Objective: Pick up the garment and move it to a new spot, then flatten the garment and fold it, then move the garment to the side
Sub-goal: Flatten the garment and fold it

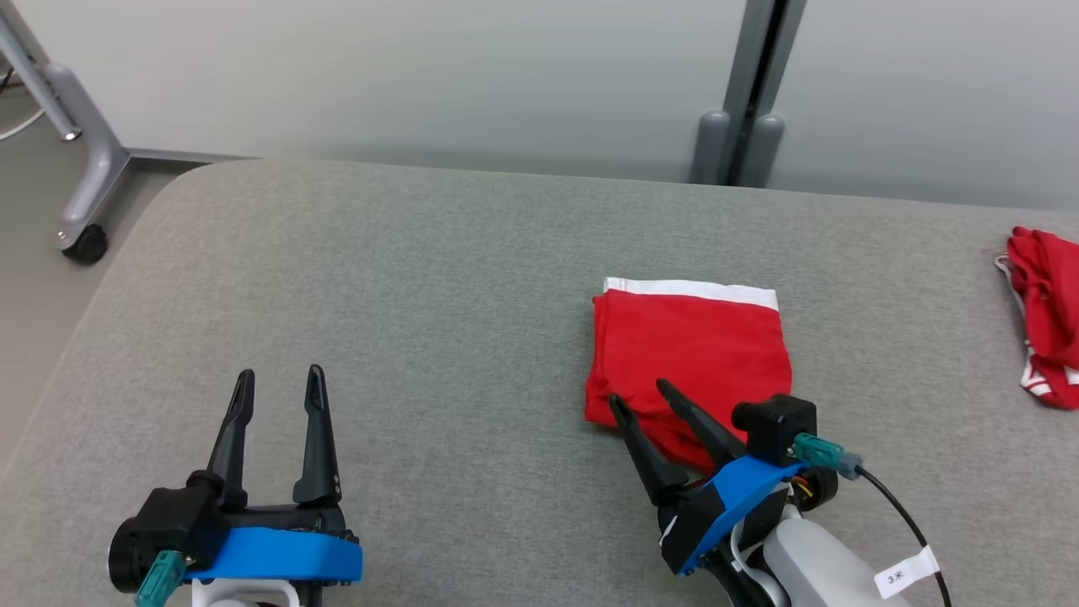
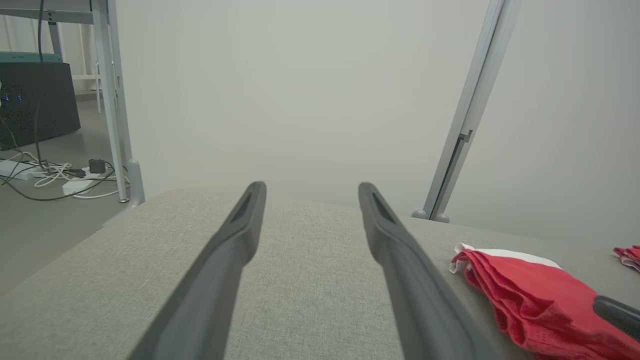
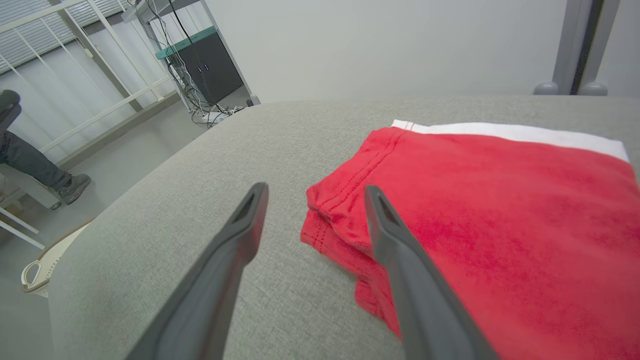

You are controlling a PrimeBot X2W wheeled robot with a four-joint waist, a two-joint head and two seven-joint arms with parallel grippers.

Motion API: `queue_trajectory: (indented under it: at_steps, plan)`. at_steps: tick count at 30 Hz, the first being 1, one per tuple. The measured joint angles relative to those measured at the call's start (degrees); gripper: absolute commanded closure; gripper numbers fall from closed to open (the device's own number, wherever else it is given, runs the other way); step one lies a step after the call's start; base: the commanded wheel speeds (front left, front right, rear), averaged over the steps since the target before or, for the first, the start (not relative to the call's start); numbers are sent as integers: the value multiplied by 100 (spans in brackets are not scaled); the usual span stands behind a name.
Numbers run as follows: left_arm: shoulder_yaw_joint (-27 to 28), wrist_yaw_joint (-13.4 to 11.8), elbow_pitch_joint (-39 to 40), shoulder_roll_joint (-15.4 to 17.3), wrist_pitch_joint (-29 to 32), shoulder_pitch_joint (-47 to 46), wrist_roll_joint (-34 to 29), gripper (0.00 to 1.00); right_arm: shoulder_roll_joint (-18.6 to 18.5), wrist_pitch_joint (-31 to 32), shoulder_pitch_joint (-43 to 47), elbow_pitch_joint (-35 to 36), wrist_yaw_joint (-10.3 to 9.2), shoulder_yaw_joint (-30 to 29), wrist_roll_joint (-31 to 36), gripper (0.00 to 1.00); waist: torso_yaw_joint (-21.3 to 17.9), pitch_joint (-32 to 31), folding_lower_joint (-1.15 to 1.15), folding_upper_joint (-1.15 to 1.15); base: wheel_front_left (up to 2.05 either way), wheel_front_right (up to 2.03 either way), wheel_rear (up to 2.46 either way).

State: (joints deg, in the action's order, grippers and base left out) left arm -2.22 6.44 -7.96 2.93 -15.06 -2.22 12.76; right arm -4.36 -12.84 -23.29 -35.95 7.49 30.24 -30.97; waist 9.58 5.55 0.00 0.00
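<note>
Right gripper [image 1: 638, 392] is wide open and holding nothing. Its two fingers hang over the near-left corner of the red garment [image 1: 691, 346]; in the right wrist view one finger sits over bare table [image 1: 421, 295] and the other over the red cloth, so the corner's stacked edges lie between them. Can't tell if the tips actually touch the fabric.

Left gripper [image 1: 281, 373] is spread just as wide, also empty, off on the robot's left and well apart from the garment. So the right arm is clearly the closer one.

The garment lies right of the table's middle, folded into a neat, nearly square block. Its white waistband [image 1: 691, 291] runs left-right along the far edge, so it points away from the robot, hems toward it. If there's a long axis, I'd say it runs front-to-back, but barely.

Folding looks done to me, so what's left is moving it aside, maybe toward the other red piece [image 1: 1045, 312] at the far right.
</note>
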Motion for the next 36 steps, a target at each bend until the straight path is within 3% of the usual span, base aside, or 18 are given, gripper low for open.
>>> queue_trajectory:
  at_steps: [7,13,23,36]
  plan:
    - [27,-1,-43,0,-1,6,-24,0,-197,-187,19,326,0,-364,367,0,-283,-118,0,0,0,0,0]
    - [138,-44,-105,0,-1,87,-83,0,-330,-212,407,789,0,-1304,831,0,-584,-267,0,0,0,0,0]
    - [224,-112,-235,9,0,274,-198,0,-166,-160,1395,1666,0,-2636,1477,0,-884,-564,-1,0,0,0,0]
    - [193,-276,-222,107,109,517,-320,0,126,439,2288,2686,0,-3133,1954,0,-882,-715,-1,0,0,0,0]
